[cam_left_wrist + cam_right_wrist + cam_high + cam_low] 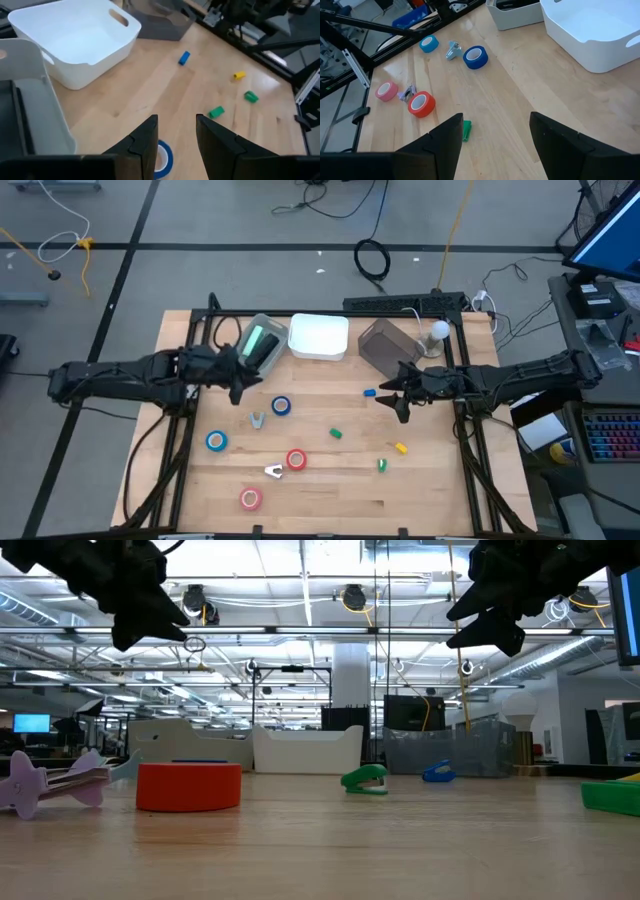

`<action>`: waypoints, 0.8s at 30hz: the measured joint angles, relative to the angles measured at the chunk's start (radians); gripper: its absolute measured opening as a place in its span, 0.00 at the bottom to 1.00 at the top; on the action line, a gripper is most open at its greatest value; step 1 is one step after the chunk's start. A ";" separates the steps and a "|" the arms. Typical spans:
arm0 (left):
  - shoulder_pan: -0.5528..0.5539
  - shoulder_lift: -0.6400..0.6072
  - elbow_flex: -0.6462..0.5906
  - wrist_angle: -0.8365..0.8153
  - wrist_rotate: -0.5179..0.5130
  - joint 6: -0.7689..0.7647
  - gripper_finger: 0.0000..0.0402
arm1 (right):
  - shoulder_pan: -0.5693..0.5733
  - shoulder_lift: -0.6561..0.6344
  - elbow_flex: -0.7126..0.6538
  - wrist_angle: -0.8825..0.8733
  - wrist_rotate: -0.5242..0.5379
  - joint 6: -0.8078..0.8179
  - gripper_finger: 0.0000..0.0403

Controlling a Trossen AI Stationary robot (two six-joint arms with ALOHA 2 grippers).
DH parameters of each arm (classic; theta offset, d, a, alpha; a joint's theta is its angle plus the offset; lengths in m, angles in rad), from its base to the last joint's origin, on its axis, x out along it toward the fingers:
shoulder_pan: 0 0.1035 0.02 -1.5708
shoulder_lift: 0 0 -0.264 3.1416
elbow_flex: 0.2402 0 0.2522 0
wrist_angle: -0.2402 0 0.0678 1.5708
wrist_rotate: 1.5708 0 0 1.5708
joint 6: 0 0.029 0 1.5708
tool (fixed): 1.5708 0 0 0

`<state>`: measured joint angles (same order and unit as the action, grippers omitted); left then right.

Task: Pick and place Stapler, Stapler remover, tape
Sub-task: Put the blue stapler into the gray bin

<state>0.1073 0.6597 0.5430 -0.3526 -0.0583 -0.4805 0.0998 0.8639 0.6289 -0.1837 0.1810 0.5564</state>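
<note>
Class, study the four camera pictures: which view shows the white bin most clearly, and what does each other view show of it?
The left wrist view: the white bin sits large in the upper left, open, with a handle slot. The high view shows it small from above, the low view only its side wall, the right wrist view a large part of it.

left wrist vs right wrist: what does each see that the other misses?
Only the left wrist view: a small blue stapler, a yellow one, a second green one and the dark clear bin behind the white one.

Only the right wrist view: the light blue tape, red tape, pink tape and two staple removers.

Both: the white bin, the dark blue tape, a green stapler, and each arm's own open, empty pincer.
</note>
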 joint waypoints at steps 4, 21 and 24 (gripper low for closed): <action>-0.054 -0.051 -0.063 0.108 -0.011 0.001 0.33 | 0.000 0.000 0.000 0.000 0.000 0.000 0.56; -0.239 -0.235 -0.313 0.257 -0.087 -0.052 0.33 | 0.000 0.000 0.000 -0.006 0.001 -0.065 0.54; -0.254 -0.249 -0.349 0.320 -0.099 -0.057 0.33 | 0.000 0.002 0.000 -0.036 0.001 -0.115 0.53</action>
<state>-0.1464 0.4104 0.1940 -0.0322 -0.1577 -0.5374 0.0996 0.8654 0.6292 -0.2202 0.1820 0.4410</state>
